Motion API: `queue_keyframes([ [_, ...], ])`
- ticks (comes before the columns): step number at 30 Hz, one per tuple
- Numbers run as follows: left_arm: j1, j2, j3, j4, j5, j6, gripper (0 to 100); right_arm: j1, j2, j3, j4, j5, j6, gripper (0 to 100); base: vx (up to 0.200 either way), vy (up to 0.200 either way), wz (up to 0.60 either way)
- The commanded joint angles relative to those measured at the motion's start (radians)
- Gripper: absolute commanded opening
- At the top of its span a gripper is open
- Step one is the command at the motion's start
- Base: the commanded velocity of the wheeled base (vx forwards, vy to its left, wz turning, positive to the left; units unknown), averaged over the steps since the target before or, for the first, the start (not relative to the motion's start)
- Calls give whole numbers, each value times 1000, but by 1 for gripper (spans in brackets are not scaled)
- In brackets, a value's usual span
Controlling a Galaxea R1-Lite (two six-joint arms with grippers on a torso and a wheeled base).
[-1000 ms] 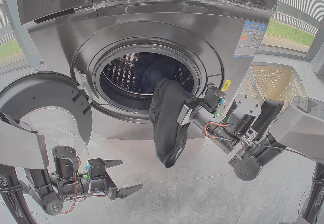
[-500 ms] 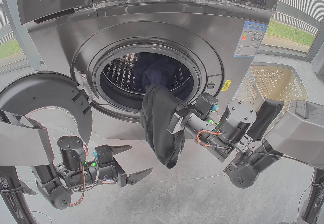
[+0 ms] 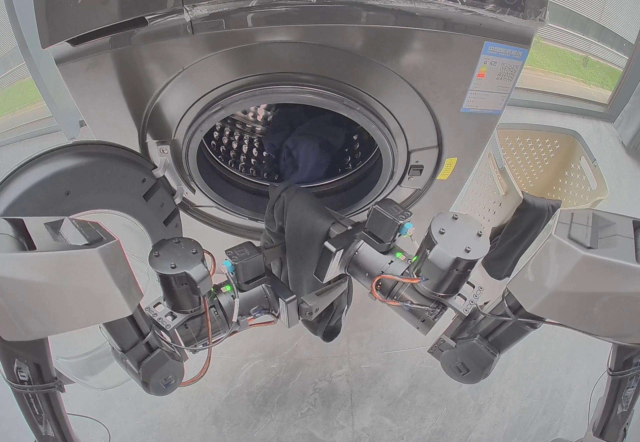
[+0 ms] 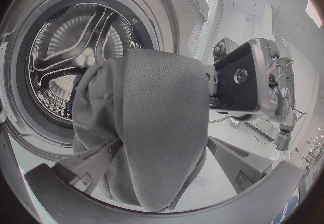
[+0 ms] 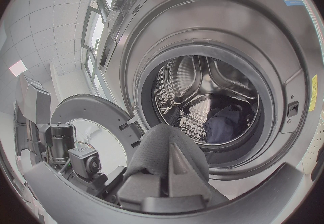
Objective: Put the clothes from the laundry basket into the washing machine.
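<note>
The washing machine (image 3: 300, 57) stands with its round door (image 3: 80, 190) swung out to the left. Dark navy clothes (image 3: 307, 147) lie in the drum (image 5: 206, 96). My right gripper (image 3: 321, 242) is shut on a dark grey garment (image 3: 297, 237) that hangs just below the drum's mouth. The same garment (image 5: 158, 153) drapes over that gripper's fingers (image 5: 180, 167). My left gripper (image 3: 313, 295) is open, low in front of the machine. Its two fingers (image 4: 98, 162) straddle the garment's (image 4: 158, 116) hanging lower end.
A beige laundry basket (image 3: 560, 163) stands to the right of the machine, with another dark garment (image 3: 523, 230) hanging over its near rim. The grey floor (image 3: 360, 390) in front is bare. The open door takes up the space on the left.
My right gripper has carried the grey garment left. My left arm has risen and moved right, bringing its open fingers around the garment's lower end.
</note>
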Motion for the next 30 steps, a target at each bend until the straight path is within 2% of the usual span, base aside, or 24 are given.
queue_keyframes([
  [1, 0, 39, -27, -1, 0, 5, 100, 4, 8, -2, -2, 0, 0, 0, 0, 0, 0],
  [5, 8, 93, -73, -1, 16, 11, 100, 7, -1, 2, -2, 0, 0, 0, 0, 0, 0],
  [10, 34, 151, -144, -1, 74, 13, 100, 18, -23, 26, -8, -1, 3, 0, 0, 0, 0],
  [15, 54, 183, -202, 1, 88, 13, 100, 46, -49, 63, -10, -9, 5, 0, 0, 0, 0],
  [16, 64, 201, -228, 1, 109, 14, 100, 61, -63, 78, -8, -17, 5, 0, 0, 0, 0],
  [24, 72, 223, -268, 2, 121, 13, 100, 78, -86, 112, -11, -18, 8, 0, 0, 0, 0],
  [29, 72, 224, -297, -1, 151, 14, 100, 78, -87, 114, -13, -18, 11, 0, 0, 0, 0],
  [30, 72, 224, -303, -1, 152, 14, 0, 78, -87, 115, -13, -18, 11, 0, 0, 0, 0],
])
